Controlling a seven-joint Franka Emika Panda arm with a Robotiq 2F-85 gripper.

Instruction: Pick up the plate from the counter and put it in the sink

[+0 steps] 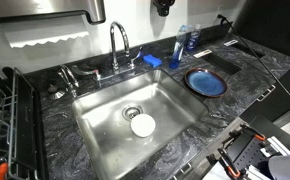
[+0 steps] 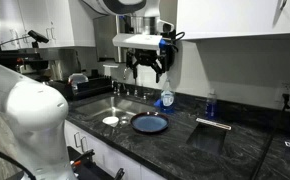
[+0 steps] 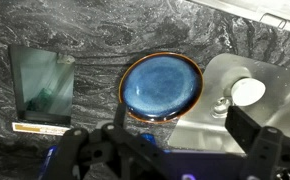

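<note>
Standing at the far left in an exterior view, a black dish rack (image 1: 15, 120) rests on the dark marbled worktop (image 1: 255, 75). Next comes the steel sink (image 1: 105, 140). A chrome faucet (image 1: 117, 45) rises behind it, and a small white disc (image 1: 143, 125) lies on the basin floor just beside the drain (image 1: 133, 111). Right of the faucet a blue sponge (image 1: 152, 61) lies near the sink's back rim, and a blue bottle (image 1: 188, 40) stands further right by the wall. The plate (image 1: 206, 83) lies flat on the worktop just beside the sink's right edge, outside the basin. In an exterior view the white arm (image 2: 25, 110) fills the left foreground; past it the disc lies in the sink, and the plate sits on the worktop to its right. The claw (image 2: 147, 73) hangs well above the plate, pointing down with its jaws apart. Further right a flat dark panel (image 2: 213, 123) lies on the worktop. In the wrist view a glossy rectangular panel lies at the left, the plate sits in the middle on the stone, and the sink corner with disc and drain shows at the right. The claw's dark fingers (image 3: 250, 130) spread wide along the lower edge, apart from the plate.
</note>
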